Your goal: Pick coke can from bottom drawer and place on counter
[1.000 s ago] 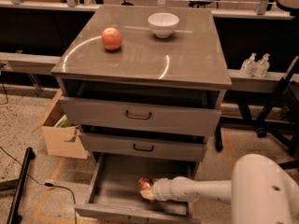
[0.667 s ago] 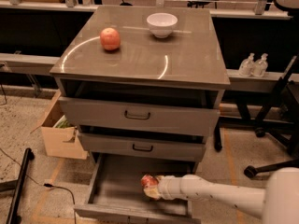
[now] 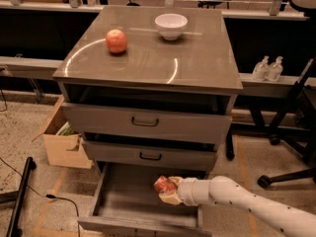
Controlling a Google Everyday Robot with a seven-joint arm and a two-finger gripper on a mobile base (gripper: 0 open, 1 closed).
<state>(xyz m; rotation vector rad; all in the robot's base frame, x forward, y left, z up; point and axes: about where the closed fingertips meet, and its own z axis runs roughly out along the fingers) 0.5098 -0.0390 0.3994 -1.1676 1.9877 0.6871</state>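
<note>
The bottom drawer (image 3: pixel 123 201) is pulled open below the two upper drawers and shows a plain grey floor. The coke can (image 3: pixel 164 184), red, is held well above the drawer's right part. My gripper (image 3: pixel 168 190) reaches in from the right on a white arm and is shut on the can. The counter (image 3: pixel 148 58) is the glossy grey-brown top of the cabinet, with curved light reflections.
An orange-red apple (image 3: pixel 116 40) and a white bowl (image 3: pixel 171 25) stand on the counter's far half. A cardboard box (image 3: pixel 61 142) sits on the floor left of the cabinet. Two bottles (image 3: pixel 268 69) stand on a shelf at the right. Office chair legs (image 3: pixel 291 152) are at the right.
The arm has stretched out. My gripper with the can has risen well off the drawer floor and sits slightly further right.
</note>
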